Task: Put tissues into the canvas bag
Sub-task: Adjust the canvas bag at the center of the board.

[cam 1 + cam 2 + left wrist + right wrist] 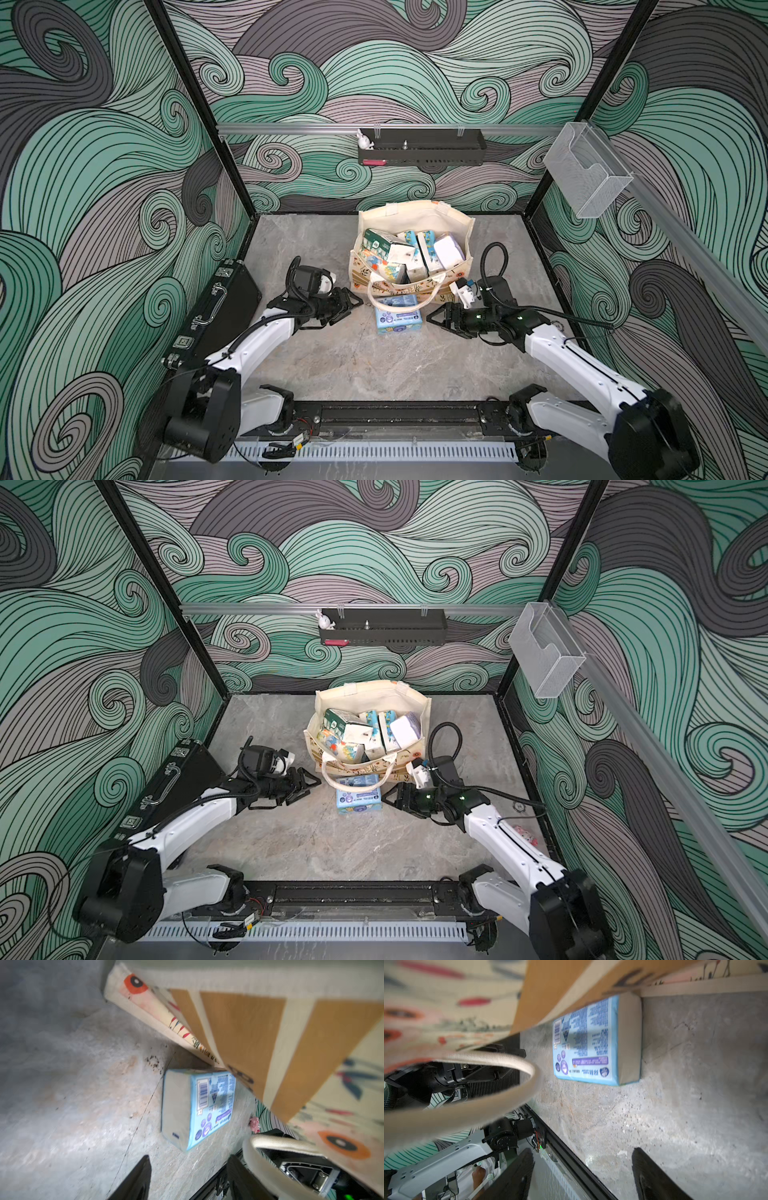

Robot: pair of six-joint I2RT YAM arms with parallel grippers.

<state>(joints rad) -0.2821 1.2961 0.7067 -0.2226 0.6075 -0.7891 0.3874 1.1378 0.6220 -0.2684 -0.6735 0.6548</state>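
On the left, a black hard case (232, 303) with metal latches and a handle leans against the wall. The left arm reaches low across the grey stone-look table (332, 365). The left gripper (349, 309) is turned sideways and points at the lone pack, its black fingers apart with nothing between them.

That light blue tissue pack (398, 319), a soft plastic-wrapped brick, lies flat on the table between the two grippers, its far end touching the bag's front base. It carries a barcode, a purple band and round badges. Its small blue print is too fine to read.

Behind it stands the canvas bag (415, 212), boxy cream fabric with orange flowers and tan stripes. Its dark lettering is too blurred to read. A white looped handle (500, 1057) droops over the front. Inside sit several tissue packs, among them a green-white one (380, 243) and a white one (448, 251).

The right gripper (436, 324) mirrors the left from the other side, low and sideways, with its fingers spread and holding nothing. A tiny pink plush (524, 834) lies by the right wall.
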